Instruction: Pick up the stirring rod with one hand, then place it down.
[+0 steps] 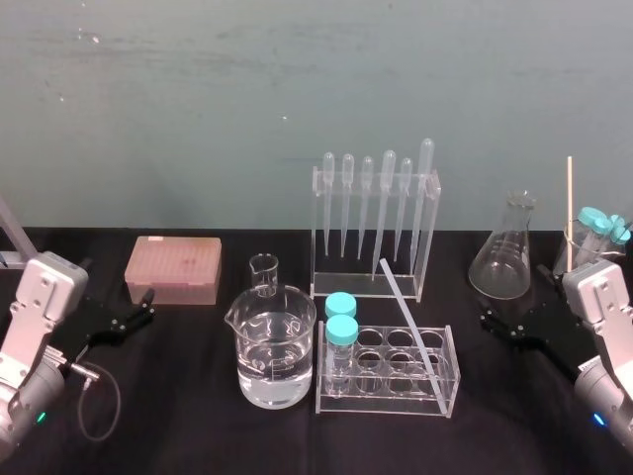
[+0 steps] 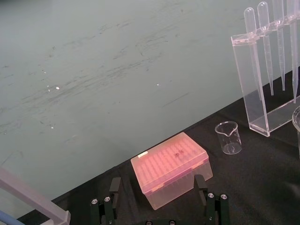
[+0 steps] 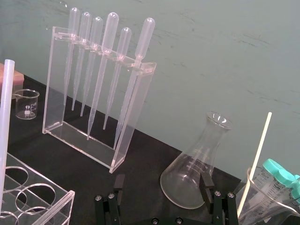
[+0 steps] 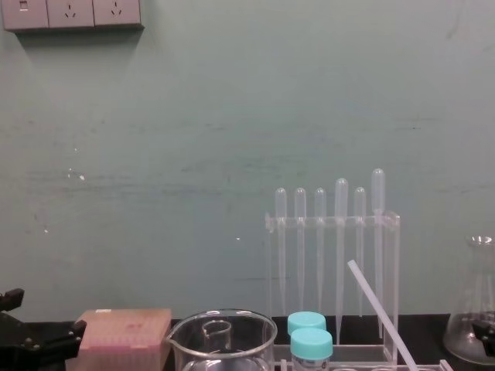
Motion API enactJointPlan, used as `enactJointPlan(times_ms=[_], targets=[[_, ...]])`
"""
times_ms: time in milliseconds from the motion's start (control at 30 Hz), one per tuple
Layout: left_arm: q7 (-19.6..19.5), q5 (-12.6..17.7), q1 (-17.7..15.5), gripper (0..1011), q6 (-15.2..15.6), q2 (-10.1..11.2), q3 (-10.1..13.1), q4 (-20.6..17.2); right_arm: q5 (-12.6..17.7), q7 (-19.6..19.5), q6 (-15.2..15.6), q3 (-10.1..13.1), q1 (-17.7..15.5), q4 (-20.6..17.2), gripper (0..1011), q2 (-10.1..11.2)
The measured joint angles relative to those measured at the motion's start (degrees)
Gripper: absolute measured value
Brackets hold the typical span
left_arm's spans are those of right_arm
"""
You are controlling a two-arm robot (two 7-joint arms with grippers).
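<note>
Nothing's been done yet lol: the rod (image 1: 410, 322) is propped untouched in the rack (image 1: 388, 406), left hand (image 1: 146, 307) and right hand (image 1: 511, 309) are parked aside, spread open, empty.

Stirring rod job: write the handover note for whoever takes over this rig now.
Left gripper open, beside the pink tip box.
Right gripper open, beside the conical flask.
Stirring rod leans in the test tube rack at centre, upper end toward the pipette stand; neither gripper touches it.
Done: nothing.
Left: grasp the rod, lift it, set it down.
</note>
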Motion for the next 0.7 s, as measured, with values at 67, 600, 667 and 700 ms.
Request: enactJointPlan(times_ms=[67, 600, 667, 700], targets=[[0.0, 0.0, 0.0, 1000, 0.0, 0.0, 0.0, 0.0, 0.0, 0.0, 0.0, 0.0, 0.0, 0.0, 1003, 0.0], [0.0, 0.0, 0.0, 1000, 0.0, 0.0, 0.0, 0.0, 0.0, 0.0, 0.0, 0.0, 0.0, 0.0, 1003, 0.0], [0.0, 0.0, 0.0, 1000, 0.0, 0.0, 0.0, 0.0, 0.0, 0.0, 0.0, 0.0, 0.0, 0.0, 1003, 0.0], [0.0, 0.0, 0.0, 1000, 0.0, 0.0, 0.0, 0.0, 0.0, 0.0, 0.0, 0.0, 0.0, 0.0, 1003, 0.0]])
